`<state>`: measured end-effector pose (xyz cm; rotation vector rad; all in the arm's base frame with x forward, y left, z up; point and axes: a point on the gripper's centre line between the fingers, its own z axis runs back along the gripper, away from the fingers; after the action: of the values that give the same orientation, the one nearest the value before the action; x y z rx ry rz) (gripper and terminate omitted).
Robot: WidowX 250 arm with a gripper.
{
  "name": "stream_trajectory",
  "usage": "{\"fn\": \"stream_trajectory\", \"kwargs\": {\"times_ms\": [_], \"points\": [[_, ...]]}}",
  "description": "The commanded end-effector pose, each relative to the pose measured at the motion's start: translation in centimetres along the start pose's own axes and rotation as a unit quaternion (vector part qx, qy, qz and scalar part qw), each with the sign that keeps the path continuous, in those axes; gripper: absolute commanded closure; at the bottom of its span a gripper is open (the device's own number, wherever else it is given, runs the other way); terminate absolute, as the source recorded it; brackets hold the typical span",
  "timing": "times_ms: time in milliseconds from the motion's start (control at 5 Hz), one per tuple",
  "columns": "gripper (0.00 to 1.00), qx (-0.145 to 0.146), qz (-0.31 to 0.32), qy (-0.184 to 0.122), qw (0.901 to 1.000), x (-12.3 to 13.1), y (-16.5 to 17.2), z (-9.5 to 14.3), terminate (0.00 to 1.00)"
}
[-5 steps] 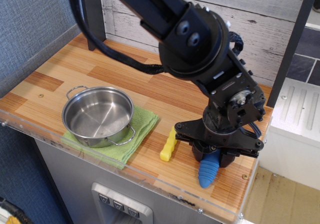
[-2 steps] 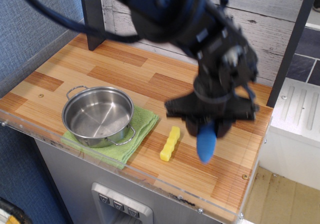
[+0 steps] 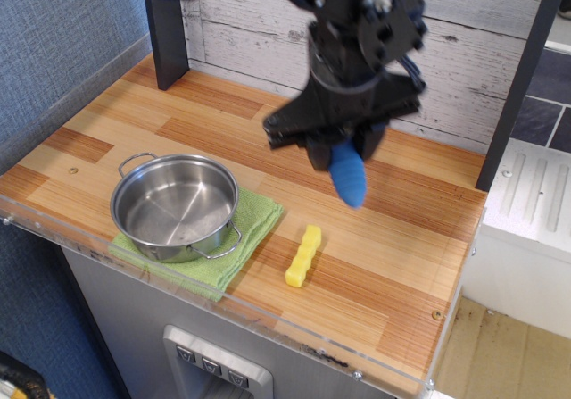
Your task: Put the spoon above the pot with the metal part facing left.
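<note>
We see the spoon (image 3: 348,174) up in the air, over the middle of the wooden table (image 3: 393,238). Only its thick blue handle shows, and it points down and a little to the right. The shiny metal part is hidden up inside the gripper (image 3: 342,145), so we cannot tell which way it faces. The gripper is closed around the top of the spoon and holds it. The black gripper looks a bit blurry. It hangs from a big black arm (image 3: 366,24) that comes in from the top of the picture.

The spoon is not touching the table. It is to the right of the pot (image 3: 175,206) and a bit farther back, well apart from it.

The pot is round and shiny, and we see nothing inside it. It has two thin wire handles, one at the back left and one at the front right. The pot sits on a green cloth (image 3: 254,229) near the front left edge of the table.

A small yellow bumpy block (image 3: 303,256) lies on the table just to the right of the cloth. It is below the spoon in the picture and not touching it.

Behind the table is a wall of pale wooden boards (image 3: 464,51). A dark post (image 3: 165,24) stands at the back left.
</note>
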<state>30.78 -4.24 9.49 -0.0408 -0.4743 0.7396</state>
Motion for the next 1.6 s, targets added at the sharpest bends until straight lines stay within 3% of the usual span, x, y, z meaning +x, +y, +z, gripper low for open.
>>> {"fn": "stream_trajectory", "kwargs": {"times_ms": [0,400,800,1000,1400], "points": [[1.00,0.028,0.180,-0.066,0.9810,5.4,1.8,1.3,0.00],[1.00,0.098,0.333,-0.095,0.9330,9.4,5.7,-0.2,0.00],[1.00,0.150,0.393,-0.091,0.9027,11.2,8.5,-3.3,0.00],[1.00,0.159,0.414,-0.079,0.8928,13.8,12.5,-5.5,0.00],[1.00,0.172,0.420,-0.065,0.8886,14.7,13.9,-8.7,0.00]]}}
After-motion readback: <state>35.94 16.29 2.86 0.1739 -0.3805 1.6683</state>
